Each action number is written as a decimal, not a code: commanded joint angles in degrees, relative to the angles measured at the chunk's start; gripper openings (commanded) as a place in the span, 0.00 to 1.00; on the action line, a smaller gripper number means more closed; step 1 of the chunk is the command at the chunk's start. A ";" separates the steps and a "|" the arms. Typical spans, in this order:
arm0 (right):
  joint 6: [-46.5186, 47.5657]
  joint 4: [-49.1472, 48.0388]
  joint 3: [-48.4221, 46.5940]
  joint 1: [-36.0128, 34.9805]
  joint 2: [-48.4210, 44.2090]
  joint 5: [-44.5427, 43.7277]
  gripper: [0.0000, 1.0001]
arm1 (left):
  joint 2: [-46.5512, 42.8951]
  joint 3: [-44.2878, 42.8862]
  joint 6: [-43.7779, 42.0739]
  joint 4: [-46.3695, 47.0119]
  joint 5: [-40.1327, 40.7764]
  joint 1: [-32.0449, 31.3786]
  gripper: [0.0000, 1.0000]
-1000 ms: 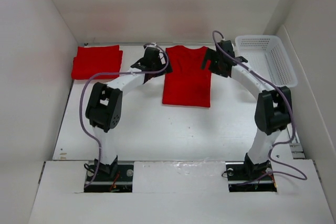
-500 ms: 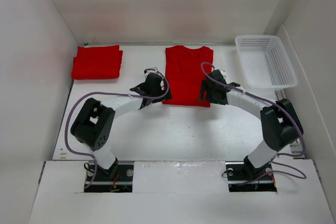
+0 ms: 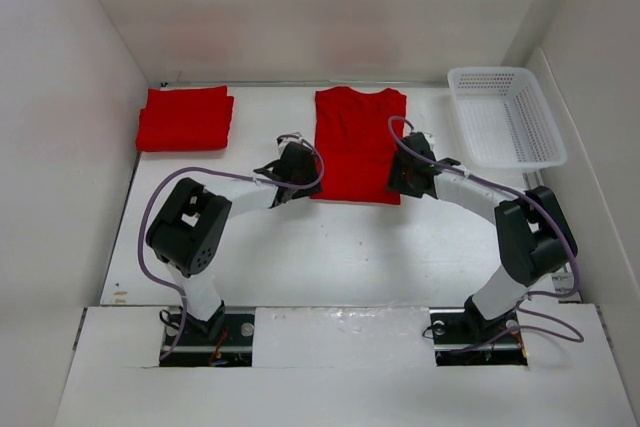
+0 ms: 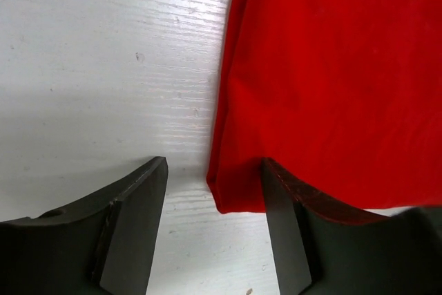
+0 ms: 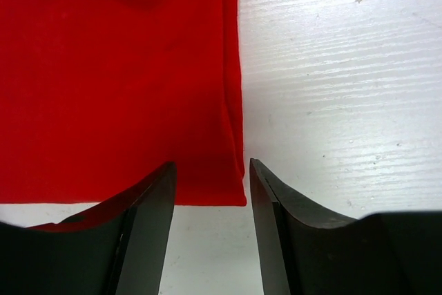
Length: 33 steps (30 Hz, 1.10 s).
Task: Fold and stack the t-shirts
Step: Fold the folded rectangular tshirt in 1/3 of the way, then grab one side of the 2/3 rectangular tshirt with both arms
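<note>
Looking down from the overhead camera, I have the open red t-shirt lying flat on the bench, collar towards the far edge and roughly midway between the left and right edges. Both arms reach in at its near hem. My left gripper sits at the shirt's near left corner with its jaws spread wide and nothing pinched. In the left wrist view that corner lies in the gap, one finger over bare bench and the other over the hem. My right gripper mirrors it at the near right corner, jaws likewise apart and holding nothing, the corner lying between the fingers, close to the outer one. I cannot tell whether any fingertip touches the cloth. The folded red t-shirts rest in the far left corner, and a white basket stands in the far right corner, the shirts well apart from the arms but the basket close to the right arm's elbow.
</note>
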<state>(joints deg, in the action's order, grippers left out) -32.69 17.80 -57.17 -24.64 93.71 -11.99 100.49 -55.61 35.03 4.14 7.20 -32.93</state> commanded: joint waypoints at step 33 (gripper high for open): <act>-19.50 17.86 26.13 -18.57 -41.30 5.66 0.00 | -25.06 12.37 28.76 -26.63 13.28 -30.50 0.00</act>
<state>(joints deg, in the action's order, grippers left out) -44.40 26.04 -33.39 -39.00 58.78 -6.31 79.42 -44.23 54.00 -12.23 18.26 -59.61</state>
